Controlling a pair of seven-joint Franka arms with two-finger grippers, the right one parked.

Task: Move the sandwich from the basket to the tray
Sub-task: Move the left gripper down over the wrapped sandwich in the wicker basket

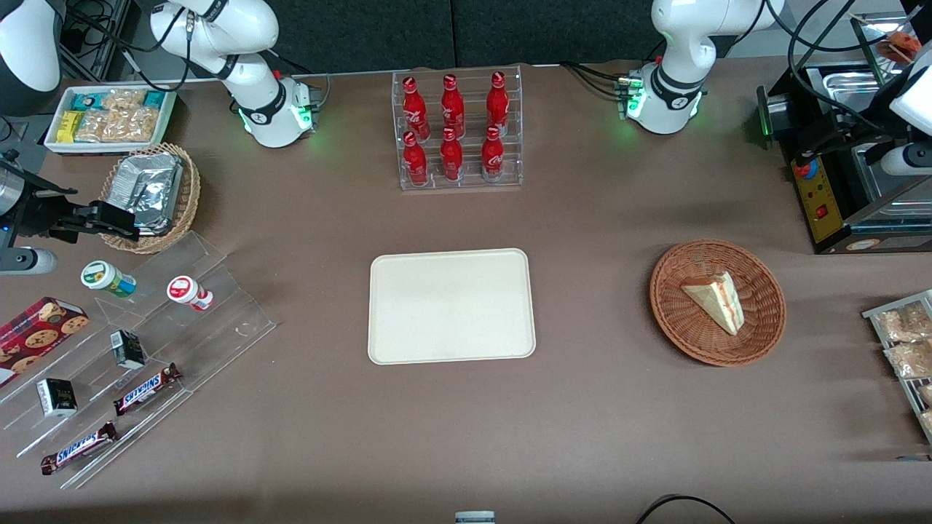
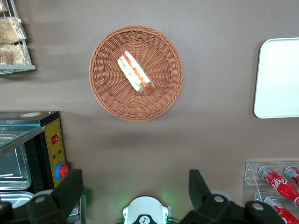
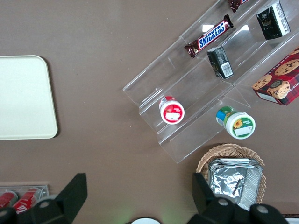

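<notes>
The sandwich (image 1: 717, 300) is a pale triangular wedge with red and green filling. It lies in the round reddish-brown wicker basket (image 1: 673, 320) toward the working arm's end of the table. The cream tray (image 1: 451, 306) lies flat mid-table and holds nothing. In the left wrist view my gripper (image 2: 134, 173) is open and holds nothing, high above the table near the arm's base, well apart from the sandwich (image 2: 136, 73), the basket (image 2: 105, 100) and the tray (image 2: 280, 79). In the front view the gripper (image 1: 804, 154) shows dark over the appliance.
A clear rack of red bottles (image 1: 457, 131) stands farther from the front camera than the tray. A black appliance with a yellow panel (image 1: 837, 196) and a rack of snack packets (image 1: 906, 342) flank the basket. Clear shelves with snacks (image 1: 138, 349) lie toward the parked arm's end.
</notes>
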